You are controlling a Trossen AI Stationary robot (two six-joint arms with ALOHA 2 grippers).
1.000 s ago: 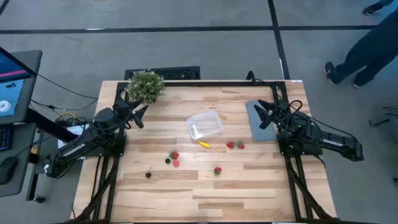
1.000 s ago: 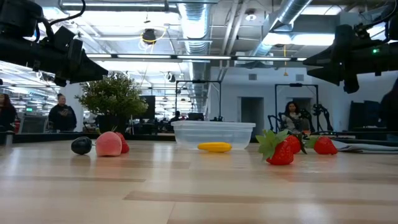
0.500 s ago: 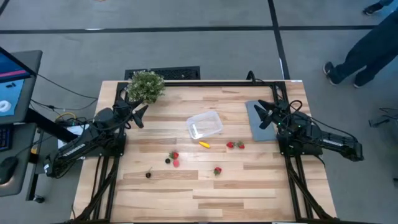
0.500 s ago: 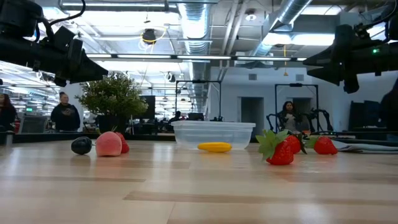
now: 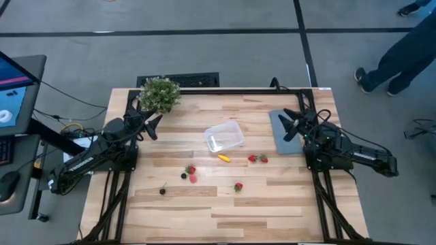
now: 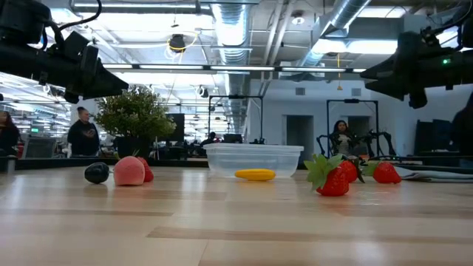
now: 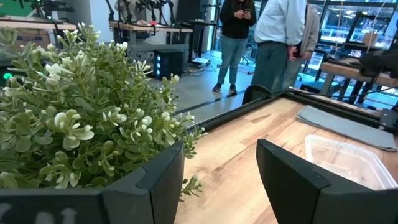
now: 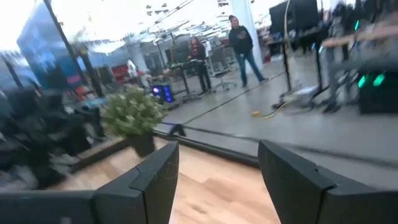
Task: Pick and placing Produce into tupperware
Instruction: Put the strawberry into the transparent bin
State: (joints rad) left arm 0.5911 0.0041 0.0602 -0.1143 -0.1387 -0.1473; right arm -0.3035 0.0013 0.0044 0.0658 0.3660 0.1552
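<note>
The clear tupperware [image 5: 224,136] stands on its base at mid-table, also in the low view [image 6: 253,158] and the left wrist view [image 7: 345,161]. A yellow-orange piece [image 5: 223,158] lies just near of it. Two strawberries [image 5: 257,158] lie to its right, another [image 5: 238,186] nearer, red pieces [image 5: 191,173] and dark berries [image 5: 163,191] to the near left. My left gripper [image 5: 154,126] hovers open at the table's left side beside the potted plant. My right gripper [image 5: 291,126] hovers open over the grey slab at the right.
A bushy potted plant [image 5: 160,94] stands at the far left corner, close to my left gripper. A flat grey slab [image 5: 281,133] lies at the right edge. People stand and sit in the room beyond the table. Bare wood spans the near half.
</note>
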